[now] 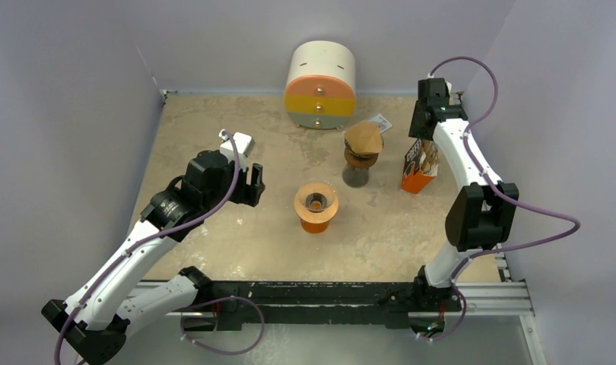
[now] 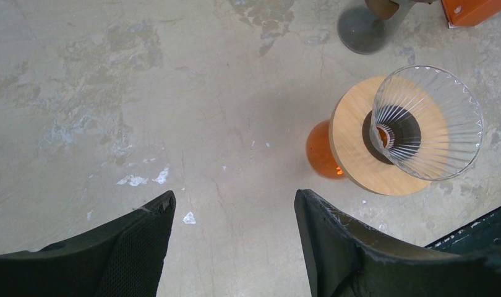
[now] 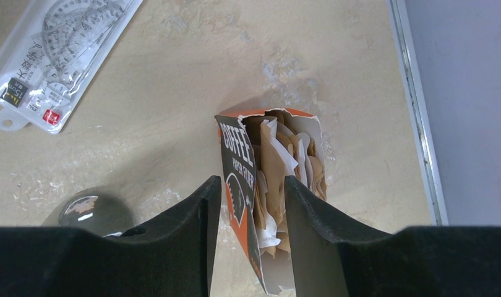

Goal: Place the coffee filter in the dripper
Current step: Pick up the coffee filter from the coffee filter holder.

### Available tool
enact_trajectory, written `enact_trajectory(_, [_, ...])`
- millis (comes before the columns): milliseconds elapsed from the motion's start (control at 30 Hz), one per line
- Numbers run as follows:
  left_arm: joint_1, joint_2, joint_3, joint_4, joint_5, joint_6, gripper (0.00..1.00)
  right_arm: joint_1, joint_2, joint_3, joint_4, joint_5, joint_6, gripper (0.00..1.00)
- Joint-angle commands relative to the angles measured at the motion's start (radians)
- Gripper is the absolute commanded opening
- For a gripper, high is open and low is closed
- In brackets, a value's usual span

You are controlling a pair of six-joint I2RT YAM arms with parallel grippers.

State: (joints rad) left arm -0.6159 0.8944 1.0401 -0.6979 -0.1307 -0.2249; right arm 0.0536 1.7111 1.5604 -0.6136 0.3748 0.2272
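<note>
I'm hovering my half-open, empty right gripper (image 3: 251, 185) over the orange cardboard box (image 3: 232, 154). Its brown paper filters (image 3: 273, 164) are looking light and flimsy. I'm targeting one upper edge.

Left pincer (image 2: 232, 204) spread wide, right pincer (image 3: 251, 185) partly spread

Clear ribbed glass cone dripper (image 2: 428, 124): sits in round wood collar on orange base, upright, mouth up, approx mid-table. Brown paper coffee filters (image 3: 279, 154): crumpled bunch w/ some white sheets, standing in torn-open orange-black cardboard box (image 1: 417, 171); box upright, far-right of dripper, well apart.
</note>
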Motion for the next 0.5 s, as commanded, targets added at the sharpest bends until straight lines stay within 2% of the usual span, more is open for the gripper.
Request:
enact_trajectory(0, [-0.001,-0.011,-0.003,0.034,-0.012,0.001,0.69,-0.006,-0.008,0.004,0.025,0.001,0.015,0.45])
enact_trajectory(467, [-0.002,-0.01,-0.004,0.034,-0.012,0.001,0.7,-0.009,0.005,-0.024,0.034,0.001,0.018,0.42])
